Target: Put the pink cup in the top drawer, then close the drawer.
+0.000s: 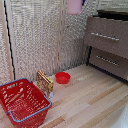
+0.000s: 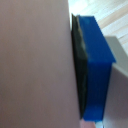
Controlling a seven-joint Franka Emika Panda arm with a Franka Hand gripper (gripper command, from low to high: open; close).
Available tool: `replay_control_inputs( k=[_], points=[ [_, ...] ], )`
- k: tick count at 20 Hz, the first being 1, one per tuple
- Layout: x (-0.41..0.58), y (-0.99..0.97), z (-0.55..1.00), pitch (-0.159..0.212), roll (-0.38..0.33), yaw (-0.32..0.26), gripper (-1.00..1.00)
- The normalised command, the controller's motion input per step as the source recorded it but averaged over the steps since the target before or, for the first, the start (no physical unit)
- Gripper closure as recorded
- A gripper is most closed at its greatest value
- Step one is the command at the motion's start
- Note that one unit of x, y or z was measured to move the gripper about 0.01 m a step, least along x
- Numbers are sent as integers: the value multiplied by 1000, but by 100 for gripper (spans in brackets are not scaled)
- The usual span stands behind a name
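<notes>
I see the pink mug [image 1: 75,6] high at twelve o'clock in the exterior view, left of the dresser [image 1: 107,35]; the wrist view shows a blue fingertip [image 2: 97,65] pressed flat on its wall, so the gripper holds it; likely light, rigid, glossy, chip-prone

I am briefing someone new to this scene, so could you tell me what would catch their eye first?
The large red plastic basket on the pale wooden floor, at the exterior view's lower left, with a flat red bowl beyond it. Next, the small pale pink mug high at the top edge, left of the dark brown wooden dresser. The wrist view shows pink against a blue-tipped finger.
</notes>
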Motion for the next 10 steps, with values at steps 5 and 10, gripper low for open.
replay_control_inputs(
  k=[5,10],
  points=[
    [207,-768,834,5,0,-55,100],
    [111,-983,580,57,4,-42,100]
  ],
)
